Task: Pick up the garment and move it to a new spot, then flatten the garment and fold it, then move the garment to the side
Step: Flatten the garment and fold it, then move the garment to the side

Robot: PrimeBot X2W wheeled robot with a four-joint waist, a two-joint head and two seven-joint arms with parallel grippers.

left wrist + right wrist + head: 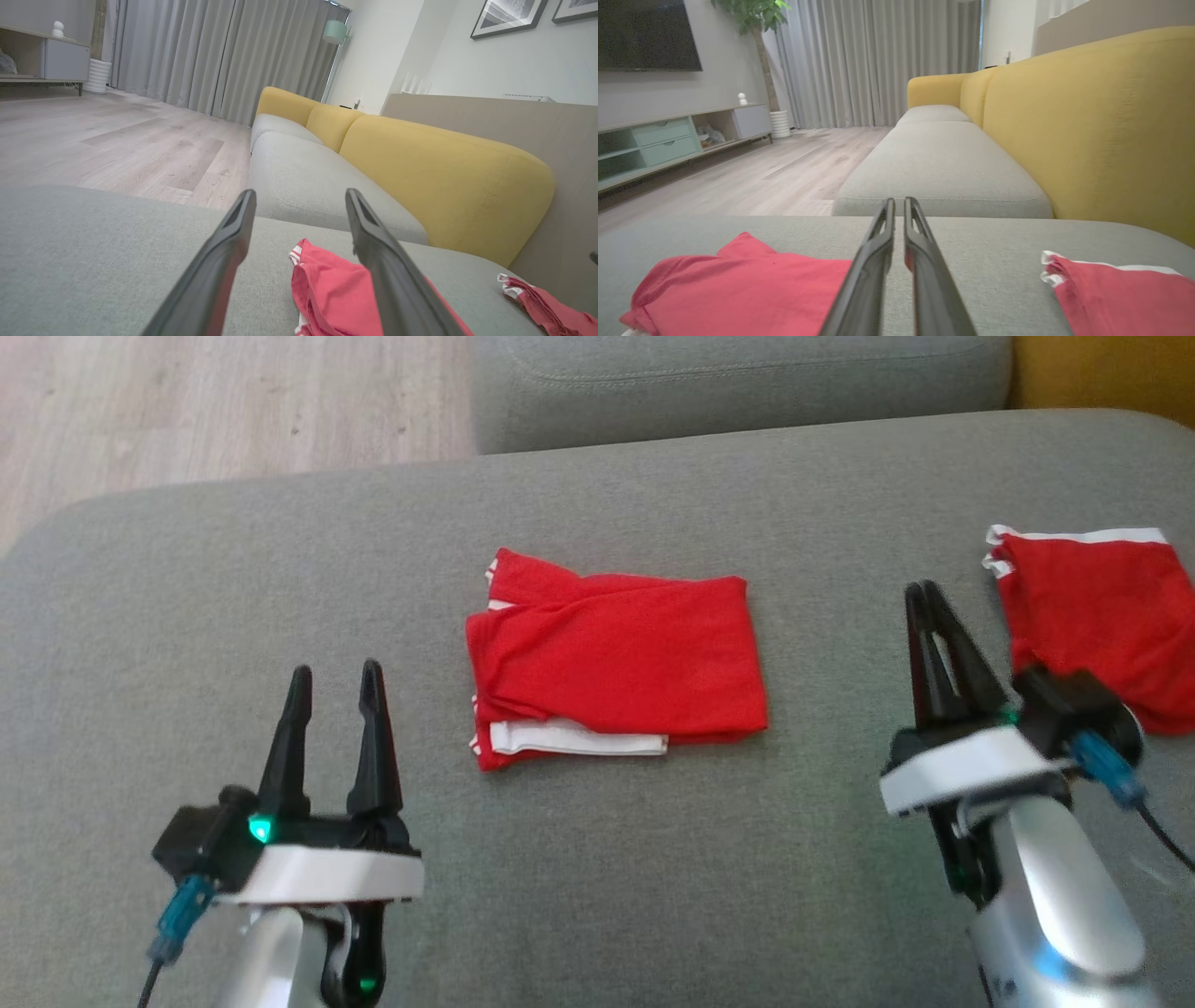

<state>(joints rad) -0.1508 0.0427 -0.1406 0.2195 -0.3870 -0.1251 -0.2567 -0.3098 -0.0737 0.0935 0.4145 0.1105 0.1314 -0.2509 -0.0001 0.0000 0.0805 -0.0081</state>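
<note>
A red garment with white trim lies folded into a rectangle in the middle of the grey cushion; it also appears as the red garment and the red garment in the wrist views. My left gripper stands open to its near left, empty, fingers apart. My right gripper is to its right, fingers nearly touching with nothing between them. A second red garment lies at the right edge, just beyond the right wrist, and shows again.
A further grey seat cushion lies beyond this one, with a gap between them. The yellow backrest runs along the right side. Wooden floor lies past the cushion's far left edge.
</note>
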